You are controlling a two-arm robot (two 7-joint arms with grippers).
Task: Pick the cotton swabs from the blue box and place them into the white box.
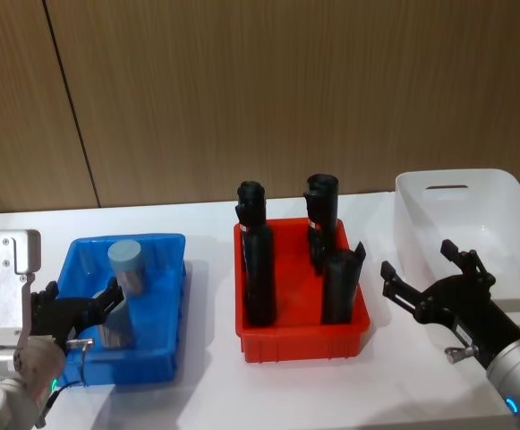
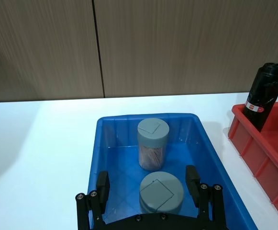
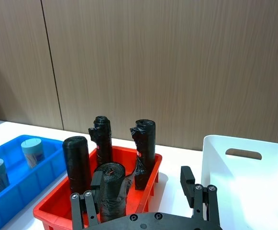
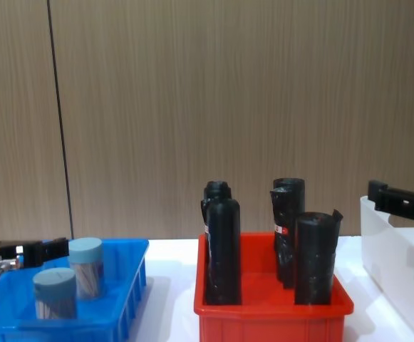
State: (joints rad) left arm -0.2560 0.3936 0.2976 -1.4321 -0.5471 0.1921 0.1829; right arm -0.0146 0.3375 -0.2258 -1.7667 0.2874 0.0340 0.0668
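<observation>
Two jars of cotton swabs (image 2: 153, 143) stand in the blue box (image 2: 210, 148) at the left of the table (image 1: 206, 394). The left gripper (image 2: 147, 182)'s spread fingers (image 2: 103, 184) are still short of the near jar and hold nothing. That arm reaches in low from the box's near end. The right gripper (image 1: 421, 264) hovers wide open and empty, between the red bin (image 1: 300, 345) of black rolls (image 1: 260, 269) and the white box (image 1: 501, 193) at the far right.

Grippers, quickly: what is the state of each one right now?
Left gripper: open, still short of the near cotton swab jar in the blue box.
Right gripper: open, holding nothing.
</observation>
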